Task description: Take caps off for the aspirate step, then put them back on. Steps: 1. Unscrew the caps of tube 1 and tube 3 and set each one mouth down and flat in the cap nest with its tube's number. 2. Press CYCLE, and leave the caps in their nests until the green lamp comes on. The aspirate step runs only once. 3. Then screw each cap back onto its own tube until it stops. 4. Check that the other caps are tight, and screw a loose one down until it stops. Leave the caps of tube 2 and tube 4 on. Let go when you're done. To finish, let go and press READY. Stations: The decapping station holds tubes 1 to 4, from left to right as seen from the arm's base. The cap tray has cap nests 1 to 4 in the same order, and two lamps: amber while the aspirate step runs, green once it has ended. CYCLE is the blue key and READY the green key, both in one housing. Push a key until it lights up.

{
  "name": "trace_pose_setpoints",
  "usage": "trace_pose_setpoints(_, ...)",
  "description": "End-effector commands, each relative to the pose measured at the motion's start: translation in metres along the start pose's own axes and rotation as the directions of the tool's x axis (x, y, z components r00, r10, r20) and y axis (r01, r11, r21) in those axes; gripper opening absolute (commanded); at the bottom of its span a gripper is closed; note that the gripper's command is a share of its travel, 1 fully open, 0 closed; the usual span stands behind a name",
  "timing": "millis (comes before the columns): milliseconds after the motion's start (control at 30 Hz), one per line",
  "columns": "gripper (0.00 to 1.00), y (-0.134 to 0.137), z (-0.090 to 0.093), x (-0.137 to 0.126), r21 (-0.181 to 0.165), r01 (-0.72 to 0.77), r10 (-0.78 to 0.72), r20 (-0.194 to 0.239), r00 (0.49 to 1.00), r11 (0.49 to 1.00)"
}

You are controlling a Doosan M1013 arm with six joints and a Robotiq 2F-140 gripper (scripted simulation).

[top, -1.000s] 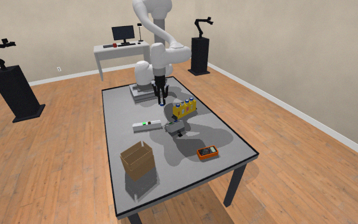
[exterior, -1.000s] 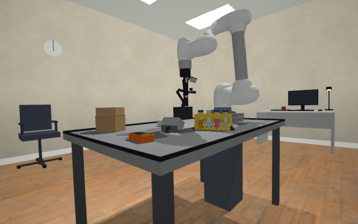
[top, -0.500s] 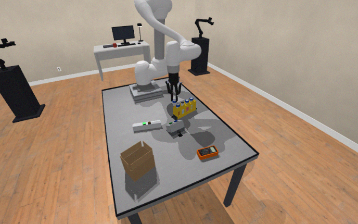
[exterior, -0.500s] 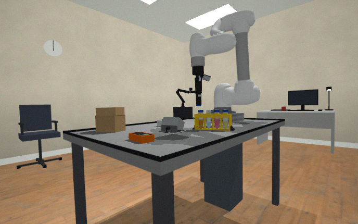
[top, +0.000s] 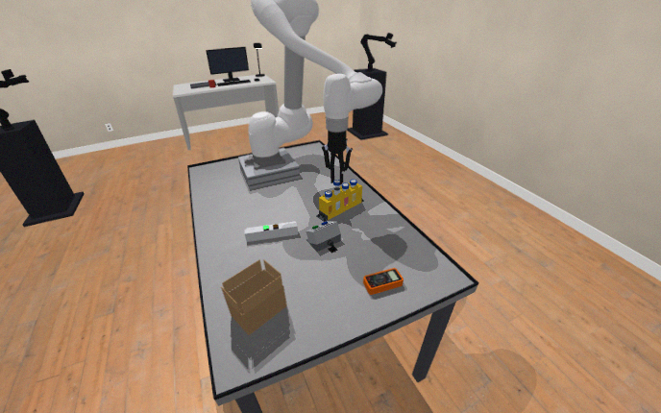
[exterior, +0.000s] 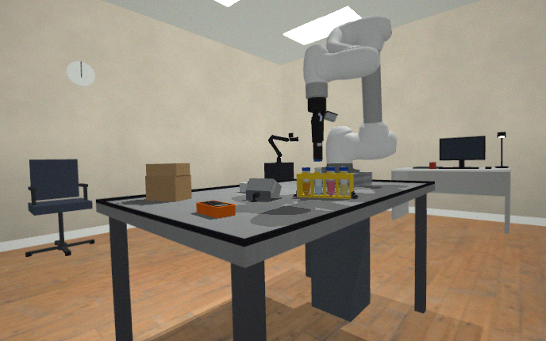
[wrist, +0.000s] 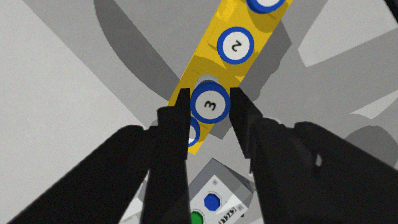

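Holding cap 3 [wrist: 210, 104] tight between them, the jaws hang right over the yellow tube stand [top: 339, 200], near the back right edge of the counter [top: 251, 358]. The open grey mouth of tube 3 [wrist: 202, 80] peeks out just behind the cap, so the cap must go almost straight down. Cap 2 [wrist: 235, 45] sits on its tube. A green lamp [top: 266, 226] glows on the cap tray [top: 286, 231].
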State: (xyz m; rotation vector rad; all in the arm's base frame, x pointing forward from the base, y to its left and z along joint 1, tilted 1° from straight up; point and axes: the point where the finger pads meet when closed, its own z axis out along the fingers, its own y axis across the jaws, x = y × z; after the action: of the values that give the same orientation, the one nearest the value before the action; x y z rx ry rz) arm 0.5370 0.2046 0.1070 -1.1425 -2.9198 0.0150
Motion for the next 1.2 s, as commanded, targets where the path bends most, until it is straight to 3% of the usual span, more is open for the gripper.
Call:
trace_pose_setpoints(0,0.30,0.001,0.002,0.000,-0.001,0.000,0.000,0.000,1.000,1.000)
trace_pose_setpoints(267,0.30,0.001,0.024,0.000,-0.001,0.000,0.000,0.000,1.000,1.000)
trace_pose_setpoints(1167,0.30,0.001,0.030,0.000,-0.001,0.000,0.000,0.000,1.000,1.000)
